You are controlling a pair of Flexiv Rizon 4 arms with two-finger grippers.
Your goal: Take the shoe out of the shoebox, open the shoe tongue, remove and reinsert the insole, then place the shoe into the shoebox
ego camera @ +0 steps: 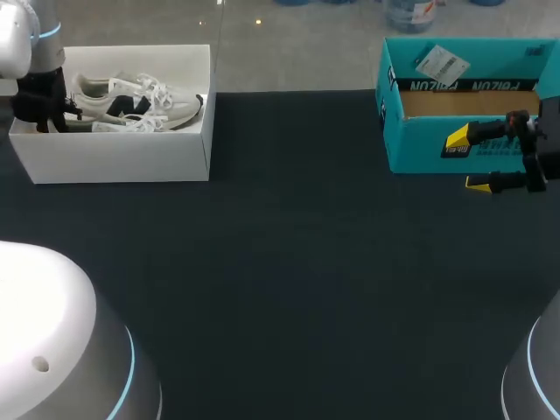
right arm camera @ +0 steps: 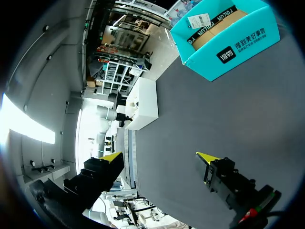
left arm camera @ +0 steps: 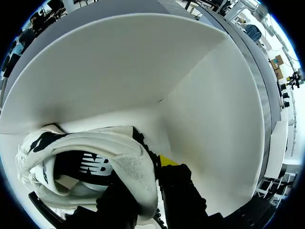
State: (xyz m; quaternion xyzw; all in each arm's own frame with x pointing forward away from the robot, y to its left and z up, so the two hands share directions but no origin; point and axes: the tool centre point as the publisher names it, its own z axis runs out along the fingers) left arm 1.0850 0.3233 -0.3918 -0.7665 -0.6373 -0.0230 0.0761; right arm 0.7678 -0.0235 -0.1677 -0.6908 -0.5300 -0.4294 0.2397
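On the table (ego camera: 297,262): two sneakers (ego camera: 131,103), one white shoebox (ego camera: 114,159), one teal box (ego camera: 429,147), and two grippers, the left gripper (ego camera: 44,114) and the right gripper (ego camera: 468,161).

On the teal box (ego camera: 420,144) at the table's (ego camera: 306,262) far right corner, white lettering (ego camera: 464,85) is running upside down along an inner flap. A white printed label (ego camera: 440,63) is lying inside, too small to read. A dark panel with white characters (right arm camera: 226,54) is showing on its outer wall. A white logo (left arm camera: 93,164) is showing on a shoe (left arm camera: 131,164) in the white shoebox (left arm camera: 143,71).

white shoebox (ego camera: 114,159), white-and-black shoes (ego camera: 140,101), teal box (ego camera: 420,147)
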